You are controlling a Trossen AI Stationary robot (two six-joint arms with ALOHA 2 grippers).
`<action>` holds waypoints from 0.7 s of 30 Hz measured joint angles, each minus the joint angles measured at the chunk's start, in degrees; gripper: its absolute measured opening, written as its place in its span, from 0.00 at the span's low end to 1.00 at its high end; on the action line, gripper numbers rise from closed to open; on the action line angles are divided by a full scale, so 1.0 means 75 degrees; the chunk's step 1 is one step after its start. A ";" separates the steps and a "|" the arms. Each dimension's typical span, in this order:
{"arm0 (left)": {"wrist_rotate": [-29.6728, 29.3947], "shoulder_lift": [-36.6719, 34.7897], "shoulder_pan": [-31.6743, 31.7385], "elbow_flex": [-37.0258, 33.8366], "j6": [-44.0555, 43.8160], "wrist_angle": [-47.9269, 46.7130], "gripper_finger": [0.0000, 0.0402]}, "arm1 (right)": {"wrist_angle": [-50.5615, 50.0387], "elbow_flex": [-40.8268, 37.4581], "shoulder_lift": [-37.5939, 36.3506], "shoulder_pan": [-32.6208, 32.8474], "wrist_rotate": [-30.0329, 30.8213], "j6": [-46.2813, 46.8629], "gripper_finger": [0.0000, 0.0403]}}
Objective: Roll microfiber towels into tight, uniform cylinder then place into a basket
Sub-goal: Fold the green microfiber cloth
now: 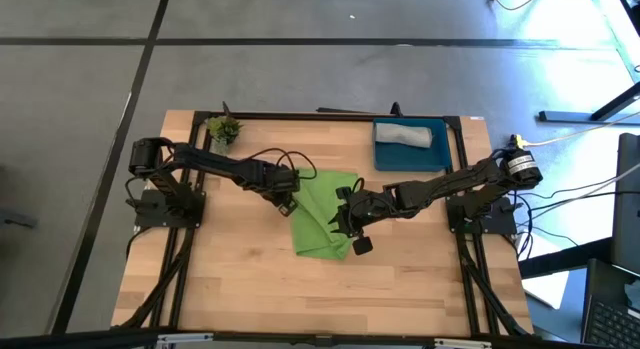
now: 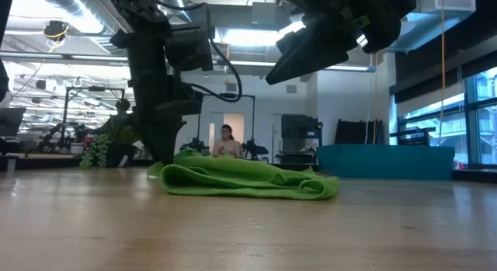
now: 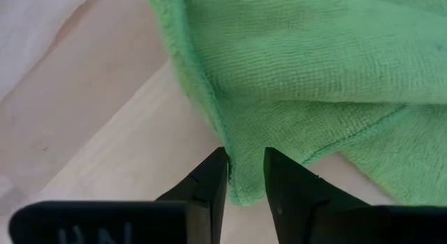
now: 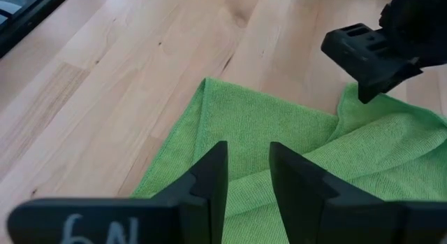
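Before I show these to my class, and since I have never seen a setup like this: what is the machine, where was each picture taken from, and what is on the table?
It is a robot with two dark arms at a wooden table, each ending in a two-finger claw. One picture looks straight down, one looks level across the tabletop, and two come from cameras on the wrists.

A green towel lies crumpled mid-table. The left claw is down at the towel's edge, its fingers narrowly apart on either side of the hem. The right claw hangs above the towel, slightly open, holding nothing.

At the far edge sit a blue basket with a rolled grey towel in it, and a small plant.
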 joint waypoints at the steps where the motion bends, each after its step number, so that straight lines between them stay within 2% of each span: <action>1: 0.0000 0.0000 0.0000 0.0000 0.0157 -0.0001 0.21 | 0.0000 0.0000 0.0000 0.0000 0.0000 0.0000 0.27; 5: -0.0004 0.0000 0.0000 0.0000 0.0293 -0.0001 0.19 | -0.0016 0.0000 0.0000 0.0000 0.0001 0.0000 0.27; 11: -0.0200 0.0003 -0.0006 0.0000 0.0304 0.0314 0.02 | -0.0350 -0.0006 -0.0140 0.0000 0.0029 0.0000 0.27; 14: -0.0093 0.0003 -0.0006 0.0156 0.0567 0.0757 0.01 | -0.0788 -0.0006 -0.0404 0.0006 0.0395 0.0000 0.27; 21: 0.0040 0.0000 0.0056 0.1159 0.1568 0.1883 0.00 | -0.1705 -0.0009 -0.0972 0.0000 0.1040 0.0034 0.27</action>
